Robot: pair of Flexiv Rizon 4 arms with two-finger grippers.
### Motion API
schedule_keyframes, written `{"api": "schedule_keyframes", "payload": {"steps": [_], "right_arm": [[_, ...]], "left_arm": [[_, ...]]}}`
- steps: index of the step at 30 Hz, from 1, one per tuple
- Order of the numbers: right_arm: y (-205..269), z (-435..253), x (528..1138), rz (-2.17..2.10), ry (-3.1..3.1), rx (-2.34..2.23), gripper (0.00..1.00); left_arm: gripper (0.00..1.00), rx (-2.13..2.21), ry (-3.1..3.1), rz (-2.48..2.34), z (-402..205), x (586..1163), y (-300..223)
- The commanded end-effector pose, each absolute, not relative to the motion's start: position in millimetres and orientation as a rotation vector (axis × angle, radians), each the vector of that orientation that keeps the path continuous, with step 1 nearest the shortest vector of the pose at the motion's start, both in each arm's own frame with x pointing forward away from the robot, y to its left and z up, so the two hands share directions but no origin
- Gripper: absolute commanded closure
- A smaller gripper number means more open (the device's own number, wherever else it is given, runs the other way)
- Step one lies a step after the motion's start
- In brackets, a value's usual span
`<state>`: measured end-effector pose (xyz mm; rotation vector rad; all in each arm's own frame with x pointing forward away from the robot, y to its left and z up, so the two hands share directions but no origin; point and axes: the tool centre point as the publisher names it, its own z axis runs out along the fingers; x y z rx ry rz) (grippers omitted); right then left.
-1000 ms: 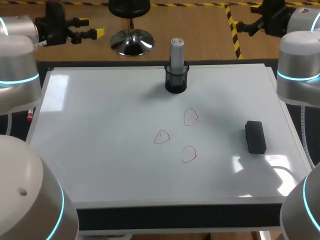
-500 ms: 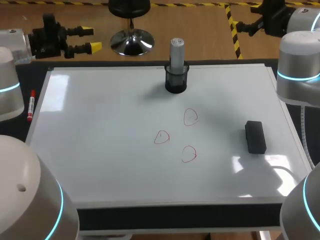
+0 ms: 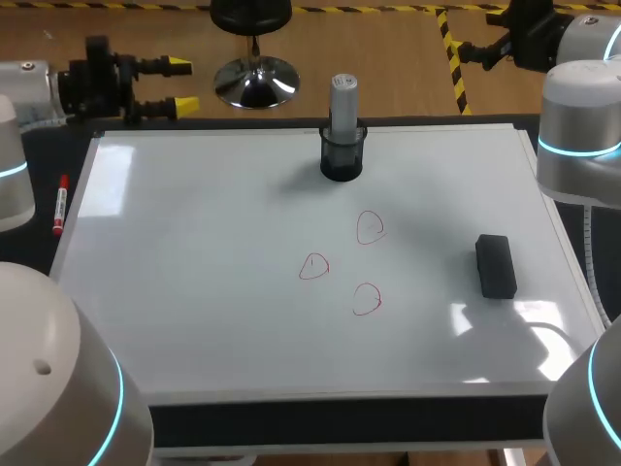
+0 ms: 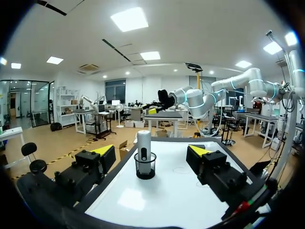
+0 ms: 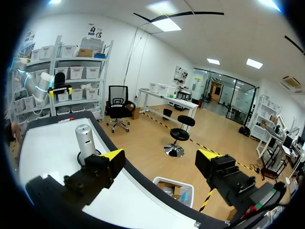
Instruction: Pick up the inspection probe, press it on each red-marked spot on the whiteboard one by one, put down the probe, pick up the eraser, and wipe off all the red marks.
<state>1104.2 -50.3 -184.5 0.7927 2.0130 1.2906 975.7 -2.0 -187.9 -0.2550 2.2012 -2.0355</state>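
Note:
The grey probe (image 3: pixel 343 102) stands upright in a black cup holder (image 3: pixel 342 157) at the back middle of the whiteboard (image 3: pixel 194 252). Three red loops (image 3: pixel 370 228), (image 3: pixel 313 266), (image 3: pixel 367 299) are drawn near the board's middle. A black eraser (image 3: pixel 496 265) lies at the right. My left gripper (image 3: pixel 182 85) hovers open past the back left corner, level and pointing at the probe (image 4: pixel 143 150), which stands well ahead of the gripper (image 4: pixel 152 151). My right gripper (image 3: pixel 464 50) is open beyond the back right corner, holding nothing (image 5: pixel 160 155); the probe (image 5: pixel 86 140) stands off to its side.
A red marker pen (image 3: pixel 59 206) lies on the dark table just off the whiteboard's left edge. The board's raised frame (image 3: pixel 320 126) runs along the back behind the holder.
My left arm has swung out to the left, and its gripper has shifted a little right and lower, turning toward the probe. The right arm, probe, eraser and marks have not moved.

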Motion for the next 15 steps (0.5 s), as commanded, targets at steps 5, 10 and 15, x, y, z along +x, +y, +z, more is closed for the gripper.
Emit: {"api": "schedule_keyframes", "payload": {"steps": [5,10,15], "right_arm": [[-50.3,-184.5,1104.2,1.291,2.013,0.793,0.00],[-50.3,-184.5,1104.2,1.291,2.013,0.793,0.00],[-50.3,-184.5,1104.2,1.291,2.013,0.793,0.00]], "left_arm": [[0.00,-0.208,2.219,-2.046,-190.0,970.0,-16.4],[0.00,-0.162,2.247,-2.047,-192.6,965.9,-28.3],[0.00,-0.142,2.276,-2.065,-196.6,963.0,-37.9]]}}
